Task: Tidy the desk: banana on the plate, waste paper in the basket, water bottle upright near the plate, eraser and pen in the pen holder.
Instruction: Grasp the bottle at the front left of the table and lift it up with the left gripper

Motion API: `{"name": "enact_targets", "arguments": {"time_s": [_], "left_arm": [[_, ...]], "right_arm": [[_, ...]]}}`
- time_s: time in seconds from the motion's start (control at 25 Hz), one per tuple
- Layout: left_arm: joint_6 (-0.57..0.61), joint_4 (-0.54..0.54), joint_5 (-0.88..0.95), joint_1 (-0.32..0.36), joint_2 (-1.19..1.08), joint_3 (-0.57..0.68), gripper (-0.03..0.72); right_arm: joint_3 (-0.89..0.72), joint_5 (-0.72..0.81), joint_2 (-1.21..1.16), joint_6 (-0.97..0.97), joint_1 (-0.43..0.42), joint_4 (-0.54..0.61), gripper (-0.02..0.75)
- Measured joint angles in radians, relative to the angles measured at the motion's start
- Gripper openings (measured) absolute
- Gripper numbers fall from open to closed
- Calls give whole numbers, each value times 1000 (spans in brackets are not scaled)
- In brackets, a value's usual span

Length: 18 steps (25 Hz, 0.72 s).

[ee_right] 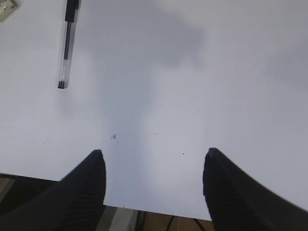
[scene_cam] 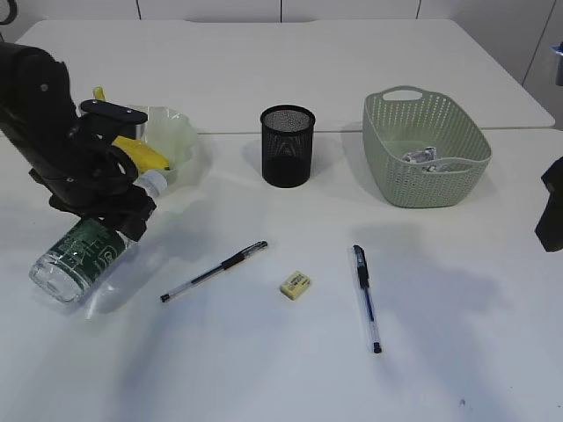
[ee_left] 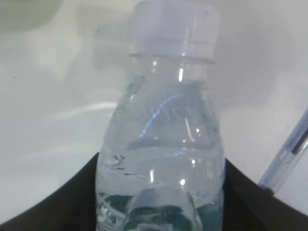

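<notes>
Bottle-righting is the step in hand: the left gripper (scene_cam: 119, 215) has its fingers clenched on the tilted water bottle (scene_cam: 81, 257), base low over the surface (scene_cam: 264, 369) near the plate (scene_cam: 171, 132). Next, probably tip it upright and release. The right gripper (ee_right: 153, 185) hangs released, empty.

water bottle (ee_left: 163, 139) fills centre of frame, clear plastic, white cap (ee_left: 174, 29) at top; band of dark green label along bottom edge; left gripper's dark fingers (ee_left: 53, 211) flank the body on both sides at lower corners, pressed against it; white desk (ee_left: 43, 120) behind; clear pen (ee_left: 288, 154) slants at right edge
</notes>
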State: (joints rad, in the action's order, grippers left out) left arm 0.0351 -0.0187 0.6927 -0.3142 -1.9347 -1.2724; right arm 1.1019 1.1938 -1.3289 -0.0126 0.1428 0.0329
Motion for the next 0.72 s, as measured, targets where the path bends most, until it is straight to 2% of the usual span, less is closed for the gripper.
{"name": "enact_targets", "arguments": {"time_s": [0.28,0.52,0.72], "left_arm": [[10,13,-230,0,189,259,423],[14,76,-576,0,354,548,422],[-3,127,-846,0,440,708,422]], "right_arm": [[0,0,0,0,0,2,473],[0,4,0,0,0,9,473],[0,19,0,0,0,23,473]]}}
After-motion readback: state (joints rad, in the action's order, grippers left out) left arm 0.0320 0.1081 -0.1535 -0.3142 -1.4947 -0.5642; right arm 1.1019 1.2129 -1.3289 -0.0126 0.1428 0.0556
